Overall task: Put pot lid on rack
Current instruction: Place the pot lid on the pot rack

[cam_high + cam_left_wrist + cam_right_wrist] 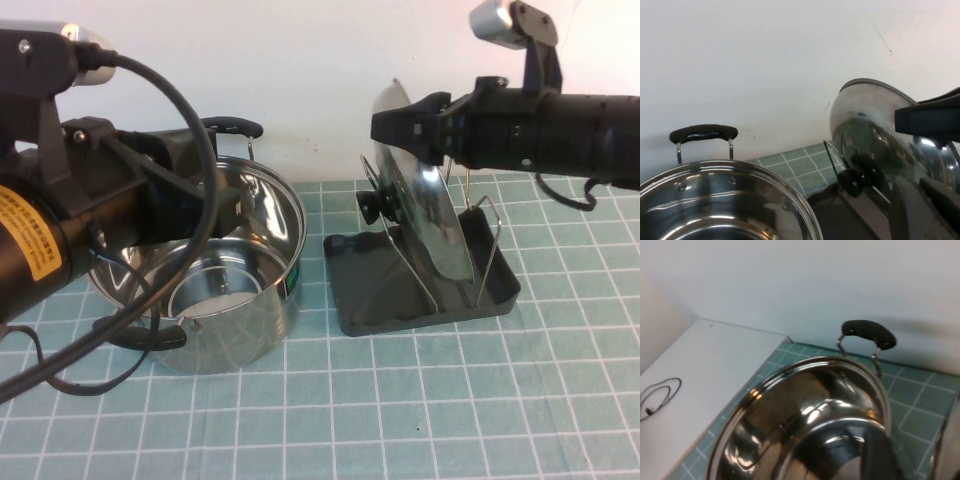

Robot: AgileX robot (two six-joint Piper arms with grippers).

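The steel pot lid (435,220) stands on edge in the dark grey rack (375,290), leaning between the wire uprights, with its black knob (372,207) facing the pot. My right gripper (398,122) is at the lid's top rim. In the right wrist view one finger (875,455) shows with a gap between it and the lid's rim (947,450), so it looks open. My left gripper (185,195) hovers over the pot, shut and empty. In the left wrist view the left gripper (927,200) faces the lid (870,125) and its knob (852,182).
The deep steel pot (230,270) with two black handles stands left of the rack, close to it. It also fills the right wrist view (805,420). A white wall runs behind. Green gridded mat lies in front.
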